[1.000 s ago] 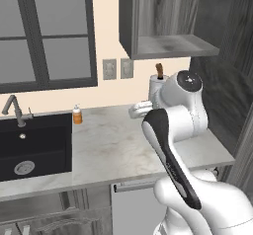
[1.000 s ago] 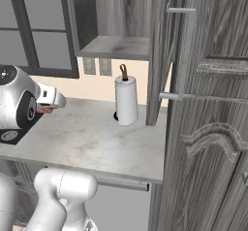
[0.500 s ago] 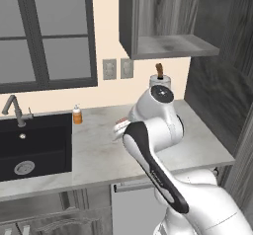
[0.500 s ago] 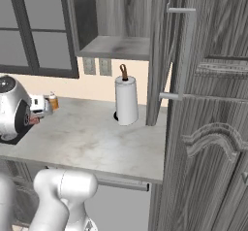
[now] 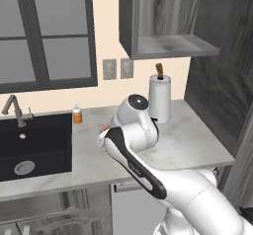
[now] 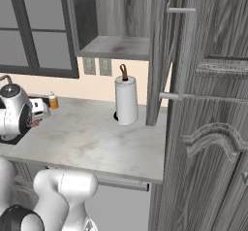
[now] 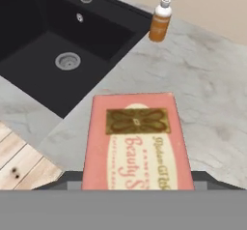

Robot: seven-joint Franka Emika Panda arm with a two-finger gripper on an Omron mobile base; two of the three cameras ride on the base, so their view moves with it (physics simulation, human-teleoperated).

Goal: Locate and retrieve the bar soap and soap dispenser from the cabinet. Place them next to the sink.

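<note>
Pincer (image 5: 104, 130): closed on flat rectangular reddish-pink bar soap (image 7: 136, 144) with lighter printed top face, held above the pale marbled table (image 7: 202, 79), near the basin's right edge. Small orange soap dispenser (image 7: 161, 19) with white pump: upright on table, just beside black rectangular sink (image 7: 43, 55) with round metal drain, at its back right corner.

The white arm with dark joints bends low and leftward; its two-finger end effector (image 5: 104, 129) is clamped on something pink.
</note>
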